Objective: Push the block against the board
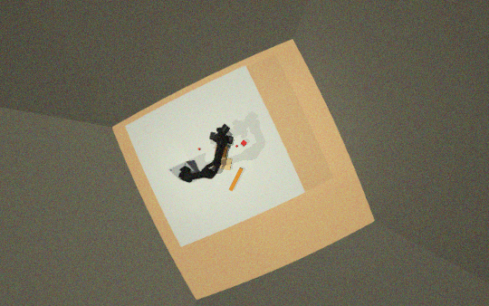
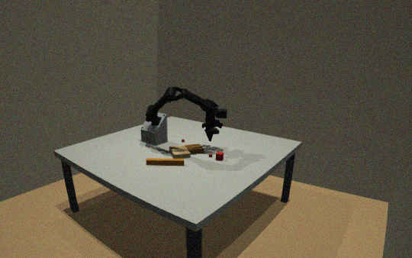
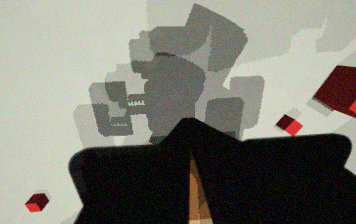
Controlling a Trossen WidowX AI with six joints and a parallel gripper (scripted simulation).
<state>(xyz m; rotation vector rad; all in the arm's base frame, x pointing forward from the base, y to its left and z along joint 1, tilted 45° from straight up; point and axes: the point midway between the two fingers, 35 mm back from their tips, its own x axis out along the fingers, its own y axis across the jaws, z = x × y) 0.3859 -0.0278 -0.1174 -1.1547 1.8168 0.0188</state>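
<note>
The square block [image 1: 228,164] [image 2: 180,153], pale wood, lies flat on the table. The board [image 1: 225,152] [image 2: 196,149], darker brown, lies flat beside it, and the two appear to meet side to end. The arm hides part of both in the top view, so I cannot tell whether an edge is even. My gripper [image 2: 210,140] [image 3: 187,123] is shut and empty. It points down and hangs above the table, past the board's far end from the block. A strip of the board [image 3: 195,192] and a sliver of pale wood show behind the fingers in the wrist view.
An orange bar [image 1: 235,179] [image 2: 165,162] lies near the block. A red cube [image 1: 244,143] [image 2: 220,156] [image 3: 337,90] and a tiny red cube [image 1: 236,146] [image 2: 210,156] [image 3: 289,124] lie beyond the board. Another tiny red cube [image 1: 199,148] [image 2: 183,140] [image 3: 37,202] lies nearer the arm's base.
</note>
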